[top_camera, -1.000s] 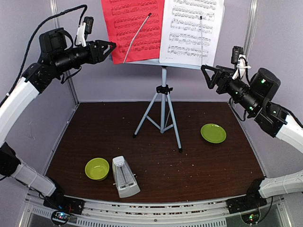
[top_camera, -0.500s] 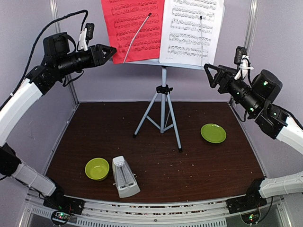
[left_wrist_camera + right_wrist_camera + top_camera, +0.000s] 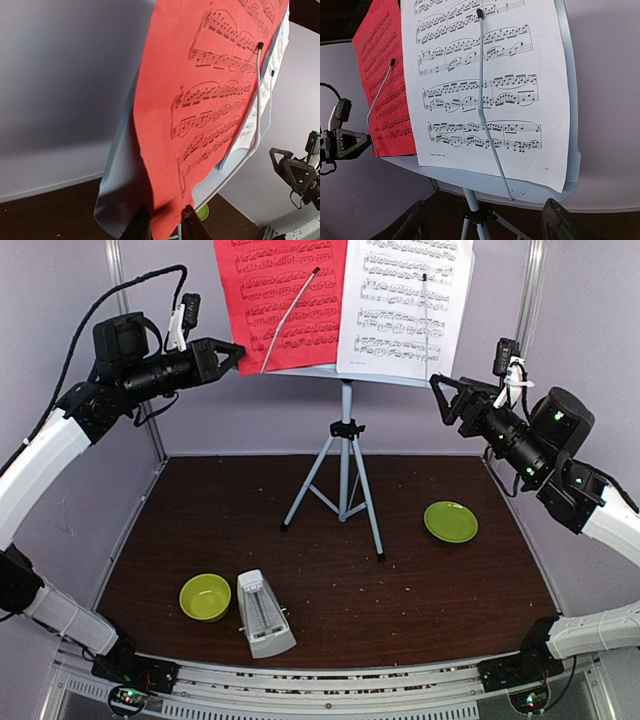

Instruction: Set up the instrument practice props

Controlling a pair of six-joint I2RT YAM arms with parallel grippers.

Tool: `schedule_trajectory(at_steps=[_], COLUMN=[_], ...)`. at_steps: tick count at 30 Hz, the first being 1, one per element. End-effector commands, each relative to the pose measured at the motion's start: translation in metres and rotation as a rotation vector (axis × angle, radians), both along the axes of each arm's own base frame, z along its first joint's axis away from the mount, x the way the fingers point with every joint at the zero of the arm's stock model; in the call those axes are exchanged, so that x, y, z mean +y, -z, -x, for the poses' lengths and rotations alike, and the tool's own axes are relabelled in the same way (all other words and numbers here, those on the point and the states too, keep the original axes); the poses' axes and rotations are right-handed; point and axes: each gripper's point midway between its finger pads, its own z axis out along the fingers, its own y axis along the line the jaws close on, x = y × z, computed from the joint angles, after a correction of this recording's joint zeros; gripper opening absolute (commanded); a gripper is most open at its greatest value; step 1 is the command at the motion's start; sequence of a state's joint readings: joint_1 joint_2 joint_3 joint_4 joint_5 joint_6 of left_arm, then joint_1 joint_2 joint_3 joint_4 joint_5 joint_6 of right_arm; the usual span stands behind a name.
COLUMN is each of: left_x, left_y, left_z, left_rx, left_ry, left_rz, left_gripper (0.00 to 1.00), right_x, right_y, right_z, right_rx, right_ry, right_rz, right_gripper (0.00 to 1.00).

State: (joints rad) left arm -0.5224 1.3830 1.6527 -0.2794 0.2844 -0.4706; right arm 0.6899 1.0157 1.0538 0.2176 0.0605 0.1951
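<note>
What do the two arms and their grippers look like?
The left arm and the right arm have white shell links, black joints and black cylindrical wrists. The left gripper and the right gripper are black, with triangular open frames. Each wrist carries a small black camera on a white clip. A black cable loops above the left arm. Green lights dot the right arm.

In the upper left of the top view, the left gripper (image 3: 237, 346) has dipped slightly. Its jaws, wide apart earlier, have narrowed about the lower left corner of the red sheet (image 3: 283, 302).
</note>
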Motion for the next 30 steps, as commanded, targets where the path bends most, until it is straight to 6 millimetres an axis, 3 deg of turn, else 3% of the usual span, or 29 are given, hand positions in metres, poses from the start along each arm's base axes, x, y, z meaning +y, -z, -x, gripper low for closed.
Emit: schedule_trajectory(at_steps=[1, 9, 21, 30], left_x=[0.0, 0.0, 0.015, 0.026], left_y=[-0.031, -0.037, -0.017, -0.025], left_z=[0.003, 0.003, -0.012, -0.017], left_rx=[-0.08, -0.08, -0.019, -0.06], left_ry=[0.019, 0.022, -0.048, -0.101], left_rz=[0.036, 0.011, -0.162, -0.273], left_gripper=[0.21, 0.0, 0.0, 0.0], right_x=[-0.003, -0.003, -0.004, -0.003], right_y=[-0.004, -0.003, -0.003, -0.002], right_z=[0.0, 0.0, 0.0, 0.0], right_rx=[-0.009, -0.01, -0.013, -0.013], right_ry=[0.011, 0.018, 0.025, 0.023], right_rz=[-0.022, -0.013, 0.001, 0.009], right_gripper=[0.77, 0.76, 0.76, 0.75])
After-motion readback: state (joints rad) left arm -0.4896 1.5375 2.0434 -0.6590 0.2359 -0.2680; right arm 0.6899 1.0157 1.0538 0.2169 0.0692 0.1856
